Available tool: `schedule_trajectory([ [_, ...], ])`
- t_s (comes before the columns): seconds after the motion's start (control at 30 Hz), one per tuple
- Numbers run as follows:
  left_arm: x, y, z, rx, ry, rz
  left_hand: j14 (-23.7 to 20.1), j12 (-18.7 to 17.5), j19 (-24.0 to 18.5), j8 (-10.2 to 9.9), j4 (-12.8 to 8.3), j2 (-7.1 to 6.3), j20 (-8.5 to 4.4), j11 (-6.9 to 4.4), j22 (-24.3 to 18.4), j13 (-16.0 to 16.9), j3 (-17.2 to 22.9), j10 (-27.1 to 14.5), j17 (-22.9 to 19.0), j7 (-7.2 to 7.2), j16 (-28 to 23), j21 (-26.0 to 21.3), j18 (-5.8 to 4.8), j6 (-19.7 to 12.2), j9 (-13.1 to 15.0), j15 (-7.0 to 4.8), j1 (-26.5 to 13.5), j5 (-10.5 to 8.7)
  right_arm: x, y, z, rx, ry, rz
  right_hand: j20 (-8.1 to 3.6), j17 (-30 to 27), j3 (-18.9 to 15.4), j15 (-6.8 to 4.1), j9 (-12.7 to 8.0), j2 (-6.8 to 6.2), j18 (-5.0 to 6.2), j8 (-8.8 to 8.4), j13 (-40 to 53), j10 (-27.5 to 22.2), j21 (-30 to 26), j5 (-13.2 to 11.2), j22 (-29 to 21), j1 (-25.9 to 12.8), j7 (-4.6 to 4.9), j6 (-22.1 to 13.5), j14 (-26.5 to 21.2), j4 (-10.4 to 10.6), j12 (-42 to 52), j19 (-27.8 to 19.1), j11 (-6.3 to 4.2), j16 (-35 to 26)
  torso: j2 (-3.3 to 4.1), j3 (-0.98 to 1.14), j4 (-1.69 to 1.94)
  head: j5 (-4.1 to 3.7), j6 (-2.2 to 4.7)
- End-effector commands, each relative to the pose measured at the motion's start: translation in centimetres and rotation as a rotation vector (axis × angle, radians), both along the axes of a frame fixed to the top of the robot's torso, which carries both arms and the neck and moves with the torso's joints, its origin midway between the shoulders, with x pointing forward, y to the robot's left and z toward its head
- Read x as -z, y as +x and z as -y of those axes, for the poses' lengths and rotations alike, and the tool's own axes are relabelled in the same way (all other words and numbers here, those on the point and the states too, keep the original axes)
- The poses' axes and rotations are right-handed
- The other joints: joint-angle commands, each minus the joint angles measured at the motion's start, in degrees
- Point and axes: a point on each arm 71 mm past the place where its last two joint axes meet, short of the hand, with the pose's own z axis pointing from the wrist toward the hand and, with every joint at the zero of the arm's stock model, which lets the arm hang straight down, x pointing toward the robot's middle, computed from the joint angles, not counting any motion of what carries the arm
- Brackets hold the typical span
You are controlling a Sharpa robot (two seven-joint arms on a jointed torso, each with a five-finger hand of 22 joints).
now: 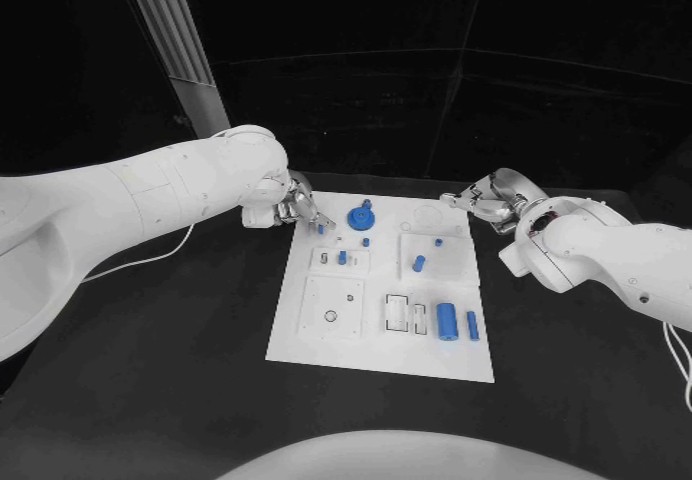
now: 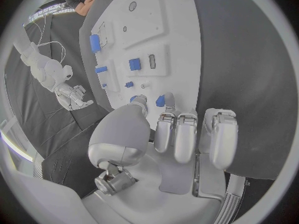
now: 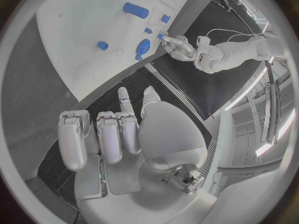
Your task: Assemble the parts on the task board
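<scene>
Step in hand, as judged: pick-up of a small blue part [image 2: 160,101] at the far left corner of the task board [image 1: 378,345]. Left robot hand [image 1: 293,209] positioned over that corner, fingertips [image 2: 168,115] lowered to the board edge, thumb and one finger open on either side of the small blue part. No pinch on the part yet; remaining fingers curled alongside. Lift-off from the board not begun.

Right robot hand [image 1: 489,205] held off the far right corner of the task board, above the black worktop [image 1: 173,340]. Fingers [image 3: 109,137] curled inward, nothing held, no contact with the board.

Task board lying flat in the middle of the worktop. Further blue parts spread over it: a round knobbed part [image 1: 361,216] near the far edge, a short peg [image 1: 420,264] in the middle, a larger cylinder [image 1: 447,322] and a slim bar [image 1: 472,325] side by side near the right front.

Next move, as judged: close the pinch, raise the part clear, carry to its matching recess, align upright before insertion. Most recesses unfilled; assembly at an early stage.
</scene>
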Motion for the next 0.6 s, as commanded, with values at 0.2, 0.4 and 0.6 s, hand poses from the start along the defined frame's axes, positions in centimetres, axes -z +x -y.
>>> schedule_trajectory([
  [0.2, 0.11, -0.01, 0.21, 0.008, 0.019, -0.017, 5.8, 0.1, 6.0, -0.6, 0.0, 1.76, 0.23, 0.09, 15.1, 15.1, 0.3, 6.0, 15.1, -0.21, -0.3, 0.2, -0.37, 0.5, -0.3, 0.23, 2.0, 2.06, -0.09, -0.03, -0.08, -0.003, 0.001, -0.002, -0.29, 15.1, -0.4, -0.24, 0.1, 0.36, -0.43, 0.18, 15.0, 6.1, 0.2, 0.3, 15.1, 0.2, -0.2, -0.3, 6.0, 0.0, 0.1, 6.0, -0.14, 0.1, 0.04, 0.02, -0.01, -0.12, -0.31],
  [0.4, 0.07, 0.13, 0.17, 0.002, 0.018, -0.011, 5.8, 0.1, 6.0, -0.8, 0.0, 1.89, 0.14, 0.01, 15.1, 15.1, 0.2, 6.0, 15.1, -0.3, -0.3, 0.2, -0.37, 0.6, -0.4, 0.16, 2.7, 6.45, -0.09, -0.04, -0.03, -0.001, 0.0, -0.003, -0.29, 15.1, -0.4, -0.24, 0.1, 0.36, -0.43, 0.18, 15.0, 6.1, 0.2, 0.3, 15.1, 0.2, -0.2, -0.3, 6.0, 0.0, 0.1, 6.0, -0.14, 0.1, 0.03, 0.0, 0.01, -0.19, -0.49],
  [0.6, -0.01, 0.29, 0.24, -0.002, 0.008, 0.002, 5.8, 0.1, 6.0, -0.7, 0.1, 1.7, 0.14, 0.0, 15.1, 15.1, 0.0, 6.0, 15.1, -0.3, -0.3, 0.2, -0.37, 0.7, -0.4, 0.17, 2.7, 6.47, -0.08, -0.04, -0.05, -0.001, 0.0, -0.004, -0.29, 15.1, -0.4, -0.24, 0.1, 0.36, -0.43, 0.18, 15.0, 6.1, 0.2, 0.3, 15.1, 0.2, -0.2, -0.3, 6.0, 0.0, 0.1, 6.0, -0.14, 0.1, 0.02, 0.02, 0.02, -0.25, -0.62],
])
